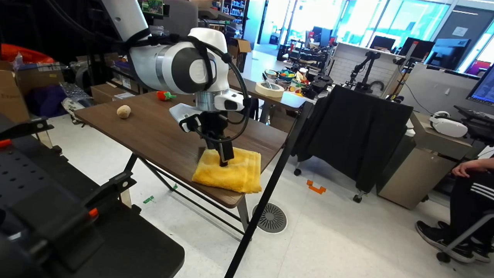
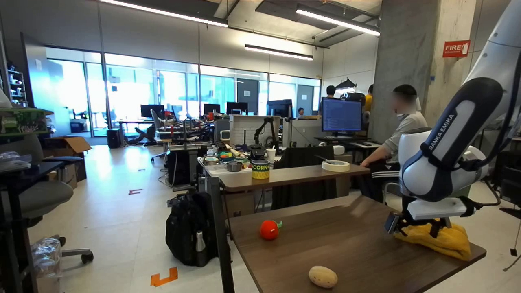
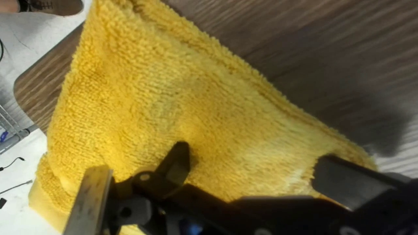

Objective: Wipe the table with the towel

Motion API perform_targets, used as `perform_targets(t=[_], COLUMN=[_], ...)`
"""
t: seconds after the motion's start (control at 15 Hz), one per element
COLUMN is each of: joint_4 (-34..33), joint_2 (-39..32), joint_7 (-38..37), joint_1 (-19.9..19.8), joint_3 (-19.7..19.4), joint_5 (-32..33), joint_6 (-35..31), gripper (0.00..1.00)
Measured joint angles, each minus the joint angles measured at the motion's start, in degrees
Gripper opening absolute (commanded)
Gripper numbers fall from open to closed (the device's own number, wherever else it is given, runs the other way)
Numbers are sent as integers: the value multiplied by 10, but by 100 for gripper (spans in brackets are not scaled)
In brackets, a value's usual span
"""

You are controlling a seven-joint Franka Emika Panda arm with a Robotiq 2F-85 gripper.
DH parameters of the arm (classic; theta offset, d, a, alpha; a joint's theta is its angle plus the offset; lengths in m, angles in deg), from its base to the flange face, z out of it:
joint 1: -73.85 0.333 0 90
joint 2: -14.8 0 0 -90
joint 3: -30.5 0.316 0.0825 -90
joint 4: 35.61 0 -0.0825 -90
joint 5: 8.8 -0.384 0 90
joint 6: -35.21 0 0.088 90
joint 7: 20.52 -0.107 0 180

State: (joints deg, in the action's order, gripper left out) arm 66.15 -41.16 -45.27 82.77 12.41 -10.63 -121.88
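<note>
The yellow towel (image 1: 243,175) lies folded on the brown table (image 1: 162,133) near one corner, a bit of it reaching the table's edge. My gripper (image 3: 251,156) points down right over the cloth with its two fingers (image 3: 178,160) spread wide apart. Yellow fabric fills the space below and between them, unpinched. One fingertip seems to press lightly into the towel (image 2: 454,242); firm contact is hard to tell. In an exterior view the arm hides part of the towel's far side.
On the table (image 2: 346,232) sit a beige ball-like object (image 2: 322,276) and a red object with green leaf (image 2: 270,230), both away from the towel. A raised shelf with a tape roll (image 2: 336,165) and a can (image 2: 260,169) stands behind. A black post (image 1: 266,193) rises beside the table's corner.
</note>
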Motion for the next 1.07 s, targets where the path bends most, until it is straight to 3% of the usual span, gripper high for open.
perform_targets(t=[0.67, 1.07], joint_4=[-8, 3], joint_2=[9, 57], joint_7=[5, 44], joint_1=[60, 70], joint_3=[111, 131], joint_5=[0, 0], joint_6=[0, 4], gripper=[100, 100])
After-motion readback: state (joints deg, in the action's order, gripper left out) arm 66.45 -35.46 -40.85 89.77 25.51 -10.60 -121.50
